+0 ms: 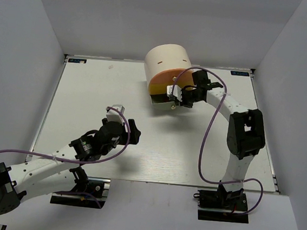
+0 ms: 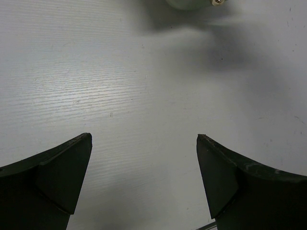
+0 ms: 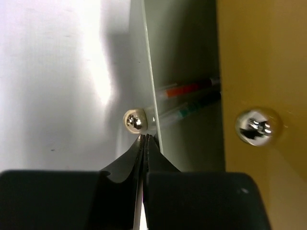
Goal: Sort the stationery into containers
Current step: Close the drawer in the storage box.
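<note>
The cream round-topped cabinet stands at the back of the table, with an orange drawer front above a yellow one. Below them a pale-fronted drawer is pulled out. Two markers lie inside it, one with an orange band and one with a green band. My right gripper is shut and empty, its tips just under that drawer's round metal knob. My left gripper is open over bare table, nothing between its fingers.
The yellow drawer front with its own knob fills the right of the right wrist view. White walls enclose the table on three sides. A pale rounded thing shows at the top edge of the left wrist view.
</note>
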Available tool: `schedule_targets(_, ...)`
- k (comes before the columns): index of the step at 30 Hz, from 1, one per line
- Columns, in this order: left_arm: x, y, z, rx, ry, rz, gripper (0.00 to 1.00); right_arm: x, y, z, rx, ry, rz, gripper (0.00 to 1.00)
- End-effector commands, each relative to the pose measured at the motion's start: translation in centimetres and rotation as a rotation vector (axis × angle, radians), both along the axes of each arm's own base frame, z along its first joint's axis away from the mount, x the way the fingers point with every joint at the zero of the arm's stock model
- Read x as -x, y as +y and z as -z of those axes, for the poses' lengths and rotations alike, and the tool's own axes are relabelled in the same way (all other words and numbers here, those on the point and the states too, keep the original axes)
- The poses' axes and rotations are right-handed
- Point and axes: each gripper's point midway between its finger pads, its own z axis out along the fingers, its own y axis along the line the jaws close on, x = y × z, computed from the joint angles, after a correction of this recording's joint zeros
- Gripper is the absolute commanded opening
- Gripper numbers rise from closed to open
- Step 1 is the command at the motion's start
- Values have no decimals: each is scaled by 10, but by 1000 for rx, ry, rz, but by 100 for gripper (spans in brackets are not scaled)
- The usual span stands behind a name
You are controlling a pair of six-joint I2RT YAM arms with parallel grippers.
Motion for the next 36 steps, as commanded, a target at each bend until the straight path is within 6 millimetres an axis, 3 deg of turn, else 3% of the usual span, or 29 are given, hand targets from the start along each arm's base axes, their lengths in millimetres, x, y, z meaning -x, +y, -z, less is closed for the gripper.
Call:
schedule_targets(1,0,1,-3,15,-7,-8,100,-27,1,-2,4,-63,123,0)
schedule_targets(5,1,2,-1,8,-1,-8,100,-46,6,-10,-21,-127,192,0)
schedule_targets(21,1,2,-5,8,-1,-8,100,-62,23,-3,-45,-209,293,0)
schedule_targets(25,1,2,-5,8,-1,-8,100,-72,25,-13,-92,-283,342,0)
schedule_targets(29,0,0,-7,8,-1,-8,100,-64,24,-11,-84,-257,346,0)
schedule_targets(31,0,0,-7,8,-1,-8,100,-57,24,-21,-113,-243,337,0)
schedule_targets(33,0,0,-7,8,-1,-8,100,-40,20,-13,-101,-169,328,0)
schedule_targets(34,0,0,-7,8,-1,-8,100,-30,21,-27,-131,-158,313,0)
schedule_targets(35,0,0,-7,8,-1,-8,100,-14,19,-21,-119,-87,307,0)
schedule_targets(36,0,0,-7,8,-1,-8,100,-3,22,-36,-152,-78,278,1)
